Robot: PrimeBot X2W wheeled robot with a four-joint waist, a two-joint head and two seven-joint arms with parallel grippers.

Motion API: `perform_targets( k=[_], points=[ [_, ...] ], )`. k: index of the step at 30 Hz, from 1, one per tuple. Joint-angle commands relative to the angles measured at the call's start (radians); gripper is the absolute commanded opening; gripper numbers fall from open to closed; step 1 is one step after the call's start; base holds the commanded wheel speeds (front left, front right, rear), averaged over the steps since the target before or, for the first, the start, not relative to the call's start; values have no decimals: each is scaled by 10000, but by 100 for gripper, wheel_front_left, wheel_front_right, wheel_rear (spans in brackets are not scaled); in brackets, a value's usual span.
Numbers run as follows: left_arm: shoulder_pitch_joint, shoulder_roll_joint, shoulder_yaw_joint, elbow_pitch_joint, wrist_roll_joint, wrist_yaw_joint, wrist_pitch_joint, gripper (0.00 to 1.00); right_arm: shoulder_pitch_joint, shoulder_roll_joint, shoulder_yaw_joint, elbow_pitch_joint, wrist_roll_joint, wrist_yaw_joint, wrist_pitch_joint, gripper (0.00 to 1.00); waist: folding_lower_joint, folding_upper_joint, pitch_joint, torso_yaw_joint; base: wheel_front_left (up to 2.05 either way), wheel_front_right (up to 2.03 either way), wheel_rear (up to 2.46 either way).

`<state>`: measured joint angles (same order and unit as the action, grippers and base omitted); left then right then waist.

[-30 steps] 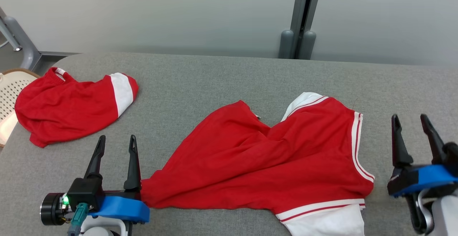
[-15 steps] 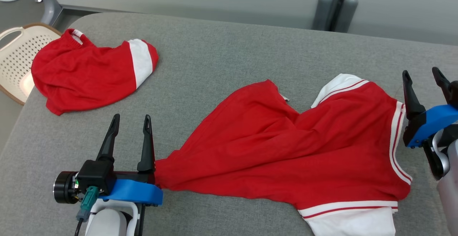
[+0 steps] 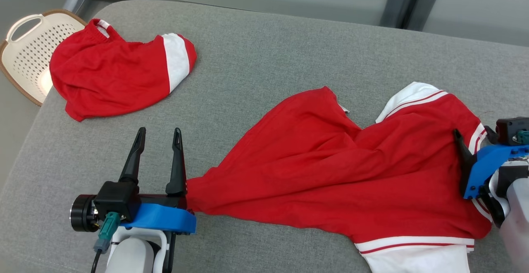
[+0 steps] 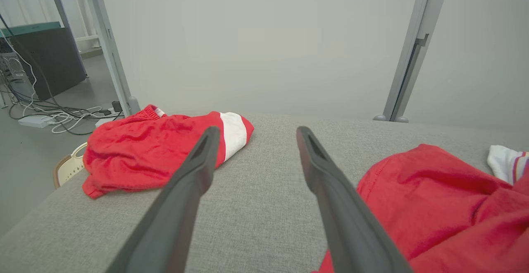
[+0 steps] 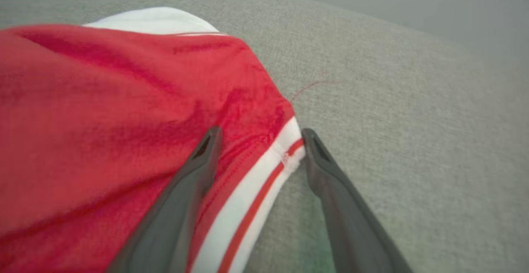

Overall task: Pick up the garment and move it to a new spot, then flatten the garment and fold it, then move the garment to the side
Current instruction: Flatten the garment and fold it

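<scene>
The garment (image 3: 330,169), red with white bands and thin red stripes along its edges, was seen lying rumpled on the near right part of the grey desk (image 3: 268,45). It was spread from a narrow tip at the near left out to a broad end at the right. A white part was seen at the near edge of the desk, and another white part at the garment's far right corner.

The left claw (image 3: 160,130) was held released at the near left, with its two dark fingers spread and nothing between them. Its right finger was placed just beside the narrow tip of the garment. In the left wrist view only grey desk fabric was seen in the gap between the fingers.

The right claw (image 5: 260,134) was likewise released, its fingers spread across the striped edge at the right end of the garment. One finger was positioned over the red cloth and the other over the bare desk beyond the white band. Whether the cloth was touched by the fingers could not be told.

A second red garment (image 3: 120,74) with a white band was left bunched at the far left corner of the desk, well apart from the first. A pale perforated basket (image 3: 25,49) was seen beyond that corner, off the desk.
</scene>
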<state>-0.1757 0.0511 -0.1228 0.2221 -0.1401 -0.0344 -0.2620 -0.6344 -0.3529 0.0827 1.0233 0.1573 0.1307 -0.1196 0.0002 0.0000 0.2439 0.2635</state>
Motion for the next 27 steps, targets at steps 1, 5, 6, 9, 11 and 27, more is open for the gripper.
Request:
perform_targets(
  k=[1, 5, 6, 9, 11, 27],
  points=[
    [-165, -9, -55, -23, -48, 59, -45, 100, -237, 26, 243, 267, 156, 1, 227, 100, -2, 0, 58, -37, 0, 0, 0],
    [-234, -7, -157, -71, -80, 123, -45, 100, -450, -35, 538, 356, 420, 1, 144, 0, -2, 0, 151, -38, 0, 0, 0],
    [-264, -6, -167, -72, -98, 126, -45, 100, -540, -74, 611, 388, 479, 1, 130, 0, -2, 0, 175, -39, 0, 0, 0],
    [-318, -8, -166, -65, -135, 115, -45, 100, -880, -260, 754, 382, 648, -1, -89, 0, -2, 0, 230, -30, 0, 0, 0],
    [-328, -9, -153, -55, -157, 107, -45, 100, -1172, -381, 809, 363, 736, -1, -293, 0, -2, 0, 262, -11, 0, 0, 0],
    [-199, -10, -175, -91, -341, 226, -45, 100, -2356, -396, 447, 1373, 485, -1, -1280, 100, -2, 0, 283, -36, 0, 0, 0]
  ],
)
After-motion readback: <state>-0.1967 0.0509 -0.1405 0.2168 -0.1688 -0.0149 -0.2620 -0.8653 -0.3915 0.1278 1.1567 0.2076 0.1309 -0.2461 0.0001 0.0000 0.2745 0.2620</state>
